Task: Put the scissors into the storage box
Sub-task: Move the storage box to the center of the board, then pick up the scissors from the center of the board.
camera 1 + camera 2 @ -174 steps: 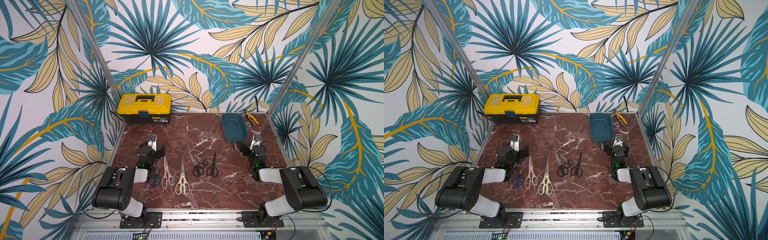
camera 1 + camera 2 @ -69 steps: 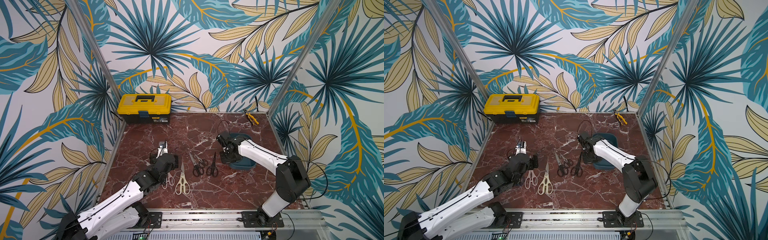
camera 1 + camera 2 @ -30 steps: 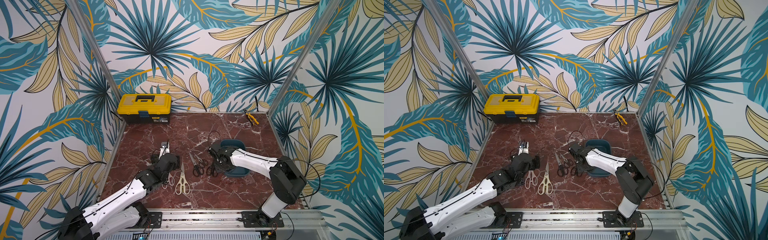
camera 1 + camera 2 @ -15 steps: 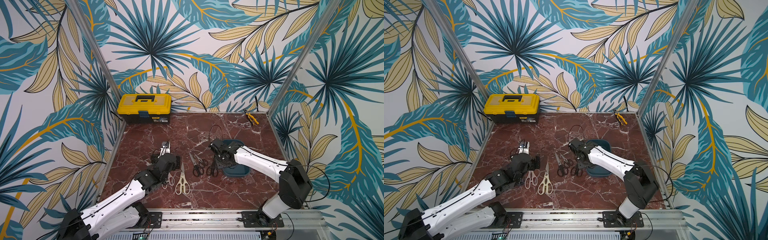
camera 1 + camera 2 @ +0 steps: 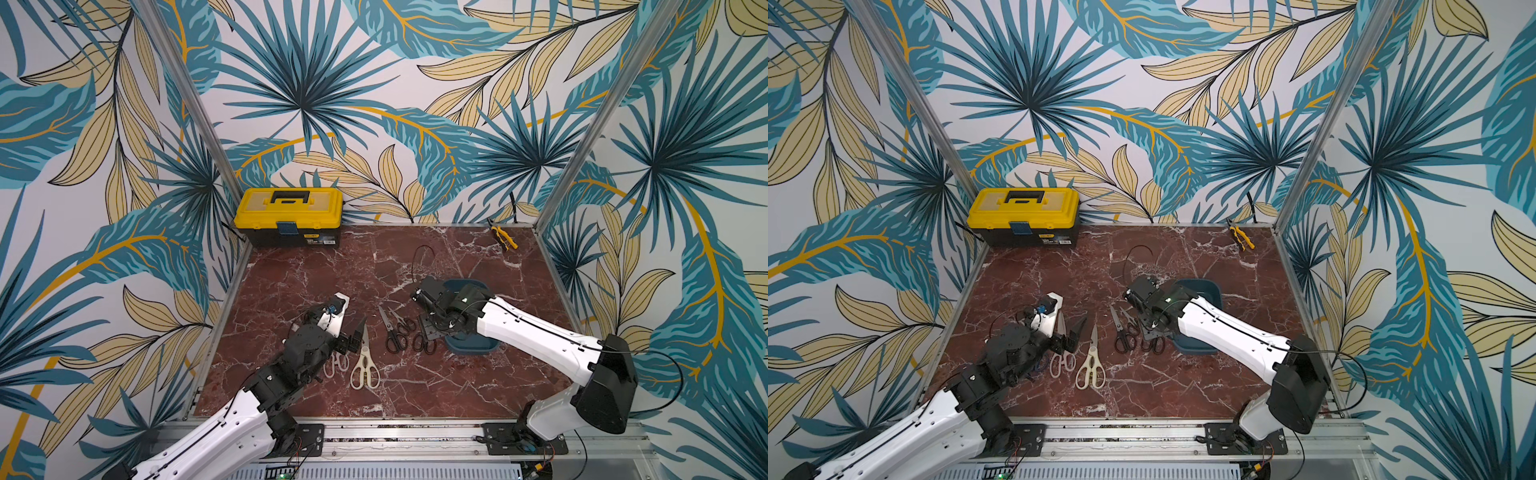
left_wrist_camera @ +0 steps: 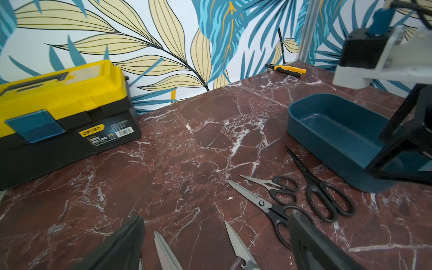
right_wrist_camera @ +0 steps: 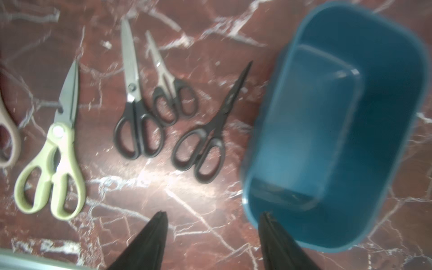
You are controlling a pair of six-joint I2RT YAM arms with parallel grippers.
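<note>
Marble tabletop (image 5: pixel 316 266), box (image 6: pixel 327 142) empty; left jaws, right jaws spread, bare. Next, likely: pinch the black scissors by the box.

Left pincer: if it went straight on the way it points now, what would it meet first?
Probably the marble tabletop farther ahead, beyond the scissors. The left pincer angles slightly down toward the marble tabletop there; its height above them is unclear.
</note>
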